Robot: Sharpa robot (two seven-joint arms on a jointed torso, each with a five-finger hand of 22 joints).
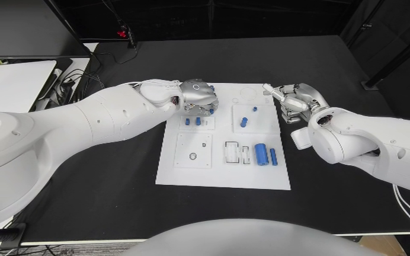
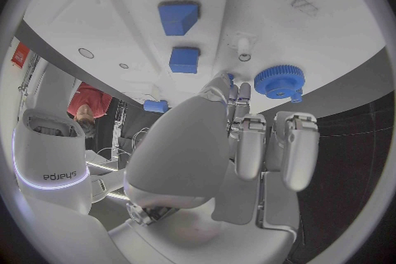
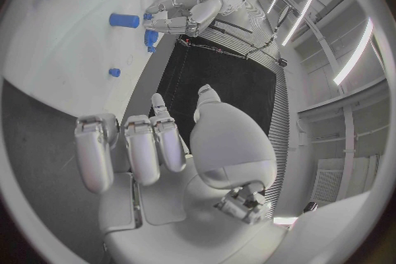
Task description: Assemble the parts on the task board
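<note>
White task board [image 1: 224, 176] lies flat mid black worktop [image 1: 111, 197], small blue plastic parts on it: two short pegs [image 1: 192, 121] near the far-left corner, a peg in the raised square block [image 1: 243, 122], two long cylinders [image 1: 260, 154] beside the near-right trays. Left hand [image 1: 197, 98] hovers over the far-left corner above the pegs, probably lining up for a pick; the left wrist view shows a blue toothed gear [image 2: 279, 81] at its fingertips, but I cannot tell if it is grasped. Right hand [image 1: 293, 103] is parked off the board's right edge, fingers apart, holding nothing, likely waiting.
</note>
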